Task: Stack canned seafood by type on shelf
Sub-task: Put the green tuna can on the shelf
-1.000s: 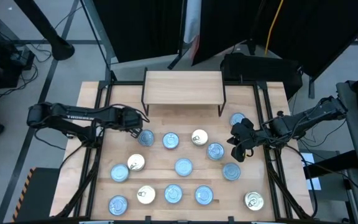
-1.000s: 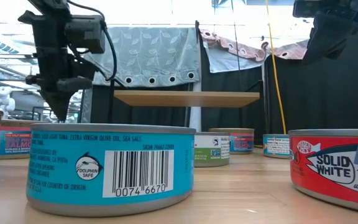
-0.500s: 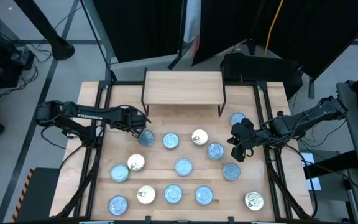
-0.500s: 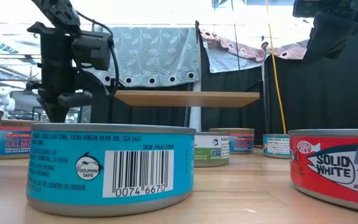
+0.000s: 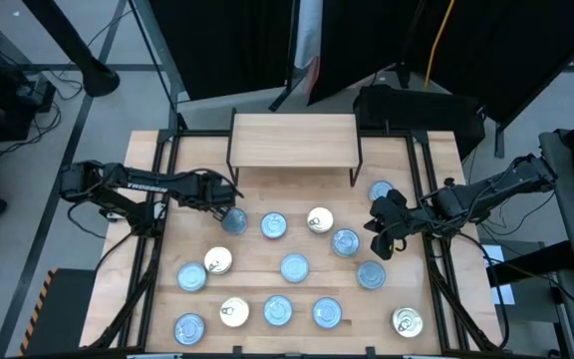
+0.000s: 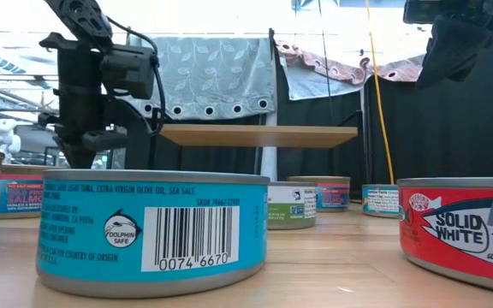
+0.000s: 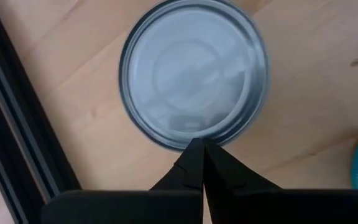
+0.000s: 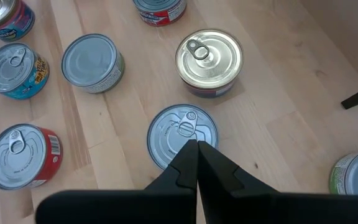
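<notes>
Hovering left gripper [image 7: 199,147]: jaws pressed together over plain-lidded tin [image 7: 193,73]; I'd open before descending.
Right gripper [image 8: 196,148]: closed, empty.
Shelf [image 5: 293,140]: bare.

Tins [image 5: 294,266]: 14 counted, perhaps 15 – about 10 silver-blue lids, 4 cream-gold; shelf [image 5: 293,140]: 1; robot arms: 2
</notes>
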Robot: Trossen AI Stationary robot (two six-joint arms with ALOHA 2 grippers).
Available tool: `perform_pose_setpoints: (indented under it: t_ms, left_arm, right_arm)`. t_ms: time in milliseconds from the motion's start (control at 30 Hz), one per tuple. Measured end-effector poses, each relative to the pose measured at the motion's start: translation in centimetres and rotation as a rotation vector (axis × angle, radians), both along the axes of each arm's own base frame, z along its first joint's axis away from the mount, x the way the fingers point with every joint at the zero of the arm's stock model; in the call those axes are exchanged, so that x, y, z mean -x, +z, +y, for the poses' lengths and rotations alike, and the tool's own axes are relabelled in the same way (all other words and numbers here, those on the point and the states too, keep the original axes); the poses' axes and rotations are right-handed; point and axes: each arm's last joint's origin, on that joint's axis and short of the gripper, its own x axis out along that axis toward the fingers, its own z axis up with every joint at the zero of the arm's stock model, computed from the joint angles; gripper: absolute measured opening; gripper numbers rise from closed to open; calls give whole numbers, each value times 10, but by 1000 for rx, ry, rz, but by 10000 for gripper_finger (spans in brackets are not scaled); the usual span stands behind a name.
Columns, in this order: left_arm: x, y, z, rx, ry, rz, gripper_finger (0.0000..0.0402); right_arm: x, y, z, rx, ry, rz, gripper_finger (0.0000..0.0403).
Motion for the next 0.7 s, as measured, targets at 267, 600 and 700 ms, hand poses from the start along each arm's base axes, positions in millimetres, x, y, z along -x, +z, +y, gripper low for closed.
perform_pose_setpoints:
  t_ms: [267,600,700]
  left_arm:
    - [-2,0,-12,4,-6,-23,0]
    - [11,-18,-29,58,24,-2,0]
    - [16,-25,-33,63,29,9,0]
  right_arm:
    - [0,0,0,0,0,0,0]
    - [0,0,0,-2,-2,0,0]
    - [0,0,0,-2,-3,0,0]
